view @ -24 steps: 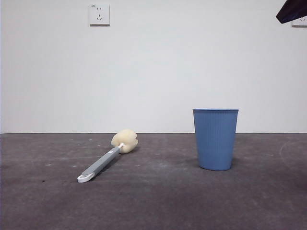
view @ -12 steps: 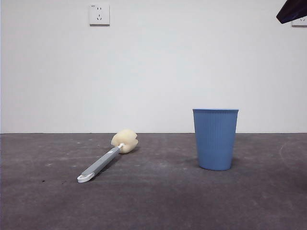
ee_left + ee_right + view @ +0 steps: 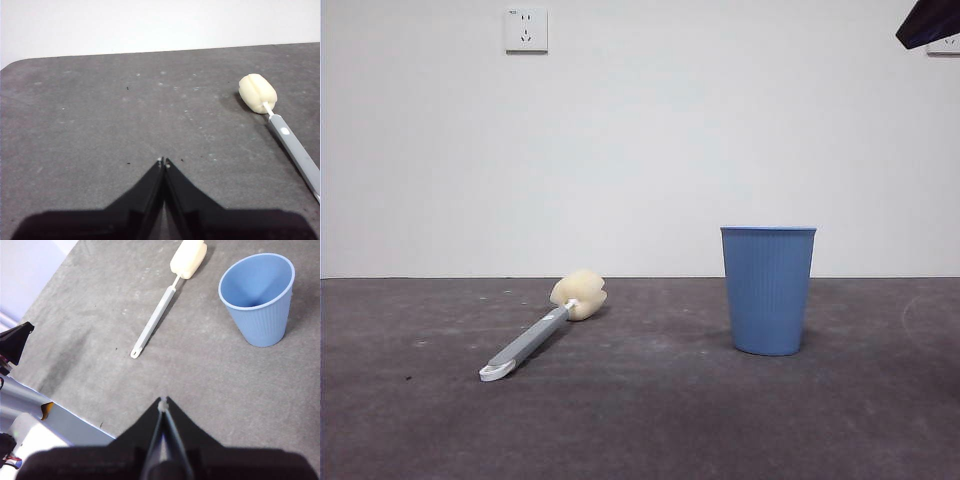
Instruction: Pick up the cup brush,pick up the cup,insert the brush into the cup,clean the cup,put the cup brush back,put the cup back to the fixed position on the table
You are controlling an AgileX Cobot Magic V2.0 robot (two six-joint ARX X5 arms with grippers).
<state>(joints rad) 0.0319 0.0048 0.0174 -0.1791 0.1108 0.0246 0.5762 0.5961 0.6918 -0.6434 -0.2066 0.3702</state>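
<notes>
The cup brush (image 3: 542, 328) lies flat on the table (image 3: 640, 420), left of centre, its cream sponge head pointing to the far side and its white looped tip towards the front. It also shows in the left wrist view as cup brush (image 3: 272, 120) and from above as cup brush (image 3: 165, 300). The blue ribbed cup (image 3: 768, 290) stands upright to the right, seen empty as cup (image 3: 260, 297). My left gripper (image 3: 163, 162) is shut over bare table, apart from the brush. High above both things, my right gripper (image 3: 163, 401) is shut and holds nothing.
A black arm tip (image 3: 928, 22) shows at the top right corner. A white wall with a socket (image 3: 526, 30) stands behind the table. The table's edge and part of the robot's base (image 3: 30, 410) show in the right wrist view.
</notes>
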